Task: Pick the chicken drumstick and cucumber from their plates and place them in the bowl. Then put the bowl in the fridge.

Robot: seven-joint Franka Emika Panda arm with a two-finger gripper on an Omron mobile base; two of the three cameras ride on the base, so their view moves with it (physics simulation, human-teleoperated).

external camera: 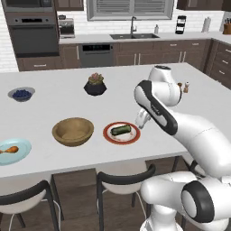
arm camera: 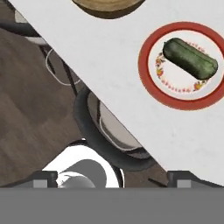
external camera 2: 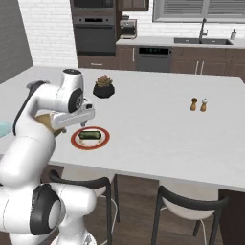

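Nearest, end effector (arm camera: pixel 112 179) spread open, empty, above table (external camera: pixel 54 101) edge beside red-rimmed plate (external camera: pixel 122 133) bearing smooth dark cucumber (external camera: pixel 121 130). Left: round wooden bowl (external camera: pixel 73 131), then pale-blue plate (external camera: pixel 13 151) with drumstick (external camera: pixel 9 150). Beyond, white tabletop with potted succulent, blueberry bowl, two shakers.

The wide white counter (external camera: pixel 67 101) carries a round tan wooden bowl (external camera: pixel 73 131) near its front edge. Right of the bowl sits a red-rimmed white plate (external camera: pixel 122 133), left a pale blue plate (external camera: pixel 13 150). Behind the bowl stand a black faceted plant pot (external camera: pixel 95 85) and a small grey bowl of blueberries (external camera: pixel 21 94).
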